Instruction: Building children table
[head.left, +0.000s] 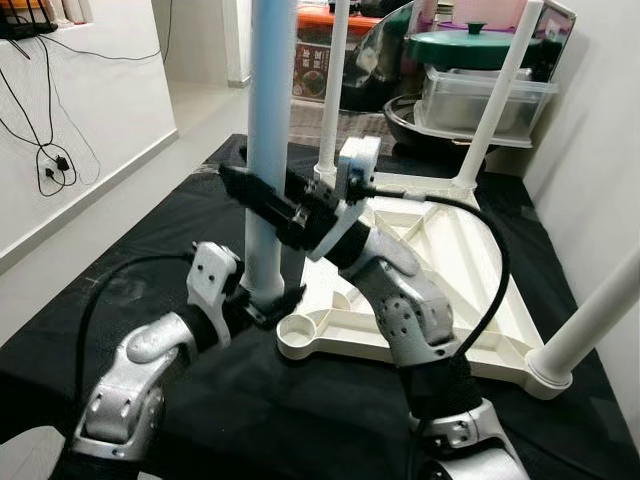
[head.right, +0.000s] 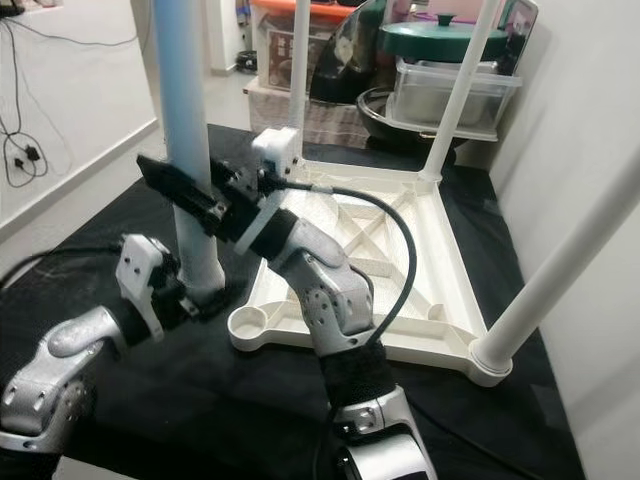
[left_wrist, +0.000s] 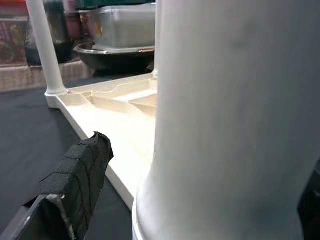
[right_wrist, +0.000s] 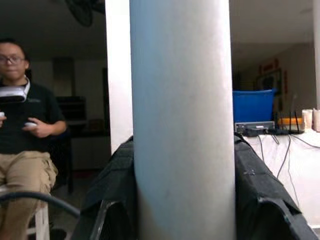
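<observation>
While the right gripper clamped one white table leg (head.left: 270, 130), the upturned white children's tabletop (head.left: 440, 290) lay on the black cloth (head.left: 150, 240).

At the left, the left gripper (head.left: 262, 300) was around the base of that upright leg, fingers (left_wrist: 82, 175) open, to the left of the tabletop's empty near left corner socket. Higher up the same leg, the right gripper (head.left: 250, 195) gripped the shaft, its black fingers (right_wrist: 262, 190) pressed on either side. Further right, three more legs stood in the other corners: one at the far left corner (head.left: 333, 90), one at the far right (head.left: 497, 95), and one at the near right (head.left: 590, 325). Behind the tabletop sat a clear storage tub (head.left: 485, 100) with a green lid (head.left: 470, 45) above it. A seated person (right_wrist: 25, 135) appeared in the right wrist view.
</observation>
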